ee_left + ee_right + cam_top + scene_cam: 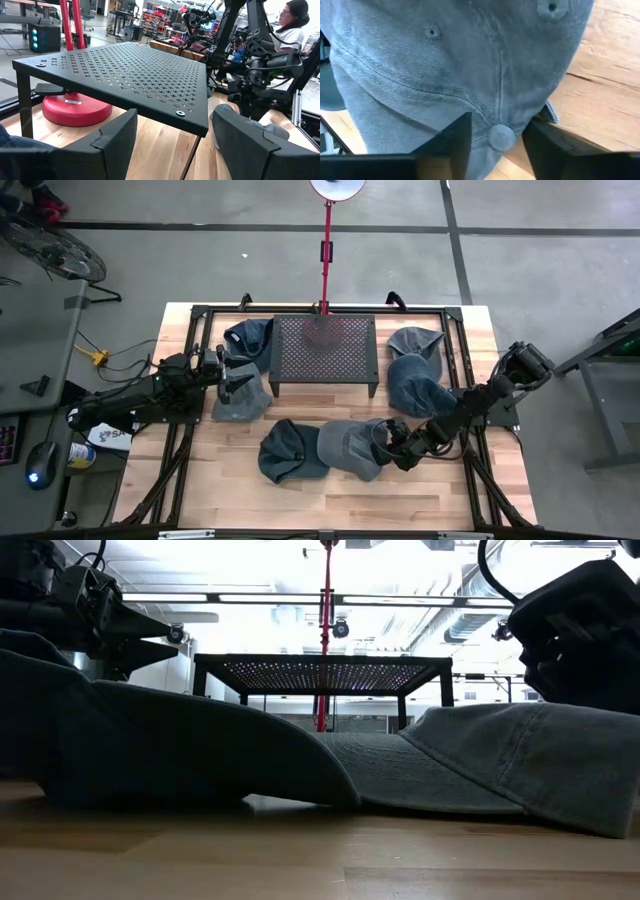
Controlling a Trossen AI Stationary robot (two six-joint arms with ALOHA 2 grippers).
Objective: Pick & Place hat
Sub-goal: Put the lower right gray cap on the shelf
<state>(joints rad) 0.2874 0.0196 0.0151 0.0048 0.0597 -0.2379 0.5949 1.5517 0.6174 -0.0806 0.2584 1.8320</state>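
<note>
Several grey-blue caps lie on the wooden table around a black perforated stand [325,355]. My right gripper [393,450] is open, low at the right side of a near cap [350,447]. In its wrist view its fingers stand on either side of that cap's crown [470,65], with the top button [501,137] between them. This cap rests on the table beside another cap [288,450]. My left gripper [235,383] is open, level above a cap [240,405] at the stand's left, and points at the stand [125,70]. My right gripper's fingers [455,145] come steeply down from the table's right and straddle the top of the crown at the button. Whether they touch the cloth I cannot tell. The cap lies on the table.
Two more caps [415,340] [415,388] lie right of the stand and one [248,335] at its far left corner. A red pole with a round base [75,107] stands behind the stand. Bare wood shows along the near edge [330,500]. A person sits beyond the table [295,20].
</note>
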